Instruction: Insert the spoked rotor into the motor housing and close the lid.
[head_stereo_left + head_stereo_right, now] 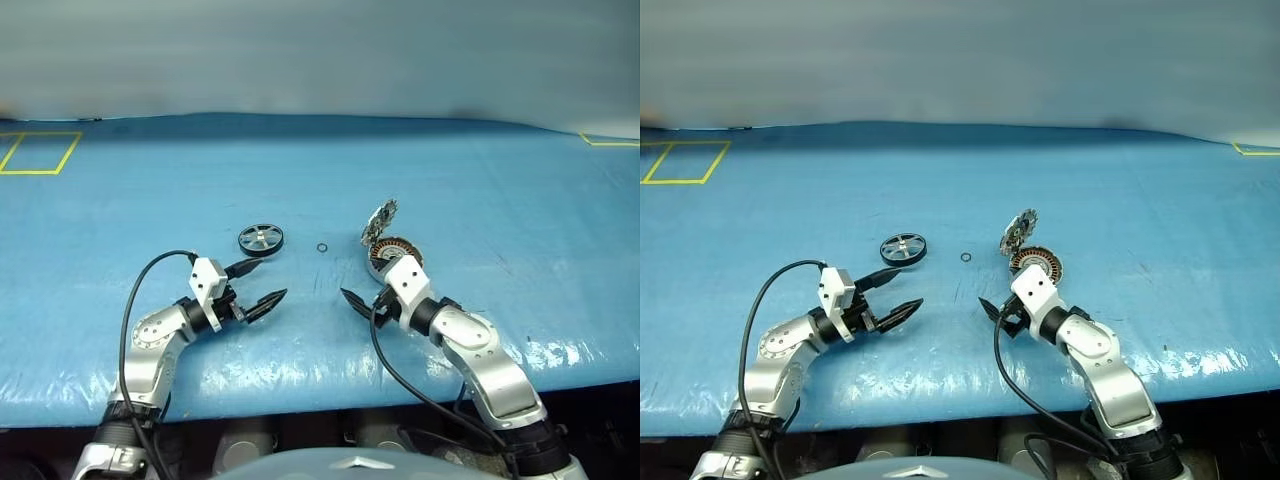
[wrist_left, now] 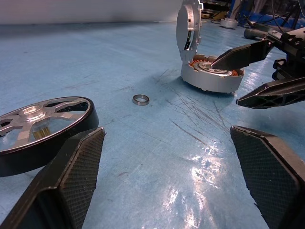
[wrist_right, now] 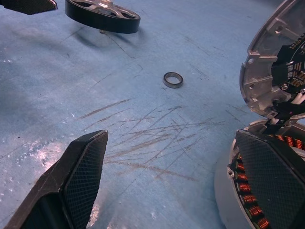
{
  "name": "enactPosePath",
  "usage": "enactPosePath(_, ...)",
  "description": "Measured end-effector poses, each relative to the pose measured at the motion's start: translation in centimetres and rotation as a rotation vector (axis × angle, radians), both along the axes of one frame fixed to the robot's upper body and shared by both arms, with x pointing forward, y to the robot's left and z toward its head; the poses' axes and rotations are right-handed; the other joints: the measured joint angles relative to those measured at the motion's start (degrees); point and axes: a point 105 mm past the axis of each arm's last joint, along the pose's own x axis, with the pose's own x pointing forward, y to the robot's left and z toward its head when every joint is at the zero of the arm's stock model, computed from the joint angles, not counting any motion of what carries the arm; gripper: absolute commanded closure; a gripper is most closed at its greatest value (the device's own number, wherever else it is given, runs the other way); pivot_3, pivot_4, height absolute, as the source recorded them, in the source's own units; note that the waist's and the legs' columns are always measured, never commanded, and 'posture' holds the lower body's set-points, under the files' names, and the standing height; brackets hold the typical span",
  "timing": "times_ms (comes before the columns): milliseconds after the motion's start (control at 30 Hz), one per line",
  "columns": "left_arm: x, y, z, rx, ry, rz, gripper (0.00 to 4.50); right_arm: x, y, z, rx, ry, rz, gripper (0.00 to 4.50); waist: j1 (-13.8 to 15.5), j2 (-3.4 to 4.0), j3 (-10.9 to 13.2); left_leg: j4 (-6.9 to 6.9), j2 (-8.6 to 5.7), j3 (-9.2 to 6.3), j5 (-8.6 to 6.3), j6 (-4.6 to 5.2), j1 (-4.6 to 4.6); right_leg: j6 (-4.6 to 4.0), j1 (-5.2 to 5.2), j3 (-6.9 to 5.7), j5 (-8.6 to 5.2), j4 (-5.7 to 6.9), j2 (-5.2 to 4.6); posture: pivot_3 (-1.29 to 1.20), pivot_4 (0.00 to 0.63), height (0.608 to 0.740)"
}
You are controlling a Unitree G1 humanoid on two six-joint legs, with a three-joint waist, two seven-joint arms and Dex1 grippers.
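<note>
Left eye view: wheel point(image 1: 261, 239) at twelve o'clock of the open left gripper point(image 1: 262, 283); casing point(image 1: 393, 251), lid point(image 1: 379, 221) raised, at one o'clock of the open, empty right gripper point(image 1: 358, 301). Left wrist view: small ring point(image 2: 140, 99) between wheel and casing.

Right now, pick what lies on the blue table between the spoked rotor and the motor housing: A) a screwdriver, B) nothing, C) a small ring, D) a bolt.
C: a small ring lies on the blue table between the spoked rotor and the motor housing.
</note>
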Motion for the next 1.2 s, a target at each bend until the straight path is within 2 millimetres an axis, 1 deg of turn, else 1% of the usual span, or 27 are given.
enactPosePath(300,-0.09,-0.05,0.19,0.003,-0.009,-0.003,0.00,0.24,-0.36,0.25,0.021,0.007,-0.017,0.02,0.01,0.00,0.00,0.00,-0.01,0.00,0.00,0.00,0.00,0.00,0.00,0.00,0.01,0.00,0.00,0.00,0.150,0.740)
enactPosePath(667,0.03,-0.05,0.27,0.006,-0.013,0.002,0.00,0.47,-0.67,0.51,-0.002,-0.005,-0.015,0.02,0.01,0.00,0.00,0.01,-0.02,0.00,0.00,0.00,0.00,0.00,0.01,0.00,0.02,0.00,0.00,0.00,0.150,0.740)
enactPosePath(800,-0.01,-0.28,0.60,0.005,-0.022,-0.004,0.00,0.49,-0.95,0.53,-0.021,-0.006,-0.010,0.02,0.01,0.00,0.00,0.01,-0.02,0.00,0.00,0.00,0.00,-0.01,0.01,0.00,0.02,0.00,0.00,0.00,0.150,0.740)
enactPosePath(1200,0.00,-0.28,0.48,0.010,-0.016,-0.002,0.00,0.34,-0.78,0.53,-0.008,0.004,0.009,0.02,0.02,0.00,0.00,0.02,-0.04,0.00,0.00,0.00,0.00,0.01,0.02,0.01,0.03,0.00,0.01,0.00,0.150,0.740)
